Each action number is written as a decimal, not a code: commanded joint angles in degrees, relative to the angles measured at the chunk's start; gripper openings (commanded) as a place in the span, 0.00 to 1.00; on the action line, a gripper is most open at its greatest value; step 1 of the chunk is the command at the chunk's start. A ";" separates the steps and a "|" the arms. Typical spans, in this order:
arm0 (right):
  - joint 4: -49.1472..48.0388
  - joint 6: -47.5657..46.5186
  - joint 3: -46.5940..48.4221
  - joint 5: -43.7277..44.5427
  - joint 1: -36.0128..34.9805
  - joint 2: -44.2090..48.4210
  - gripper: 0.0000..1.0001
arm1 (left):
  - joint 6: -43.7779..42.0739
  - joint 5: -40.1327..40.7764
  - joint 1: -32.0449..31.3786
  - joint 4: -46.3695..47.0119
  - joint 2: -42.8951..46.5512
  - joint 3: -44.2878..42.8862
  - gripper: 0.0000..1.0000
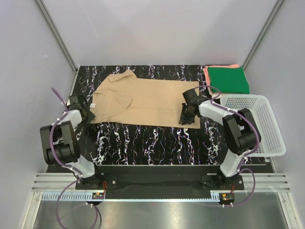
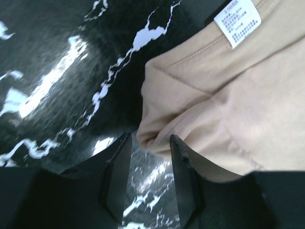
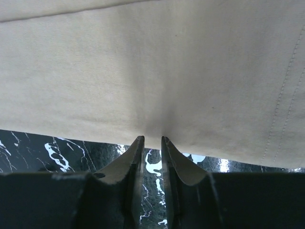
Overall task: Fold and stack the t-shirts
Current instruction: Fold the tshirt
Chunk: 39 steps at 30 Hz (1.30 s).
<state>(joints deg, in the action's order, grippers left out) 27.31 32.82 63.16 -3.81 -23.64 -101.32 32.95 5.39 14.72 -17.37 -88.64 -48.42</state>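
The tan t-shirt (image 1: 147,102) lies spread on the black marbled table (image 1: 152,143), with its left sleeve folded in. My left gripper (image 1: 89,114) is at the shirt's left edge. In the left wrist view that gripper (image 2: 150,139) stands open, and a bunched fold of the tan shirt (image 2: 238,95) lies just at its fingertips. My right gripper (image 1: 185,118) is at the shirt's near hem, towards its right corner. In the right wrist view the gripper (image 3: 152,139) has its jaws nearly together on the puckered hem of the tan shirt (image 3: 152,71). The dark green t-shirt (image 1: 228,78) lies folded on the coral-pink one (image 1: 206,71) at the back right.
A white mesh basket (image 1: 277,129) stands at the table's right edge, beside my right arm. A white care label (image 2: 237,21) shows on the tan cloth near the left gripper. Grey walls close off the back and both sides.
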 commanded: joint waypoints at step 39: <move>-4.28 -9.26 43.42 -8.75 -7.73 -17.31 0.42 | -4.48 -24.02 0.22 3.39 -14.18 -28.90 0.03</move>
<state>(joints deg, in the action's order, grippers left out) 26.24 25.74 98.54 -9.34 -28.62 -112.62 28.36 -11.79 14.70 -16.78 -99.20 -73.32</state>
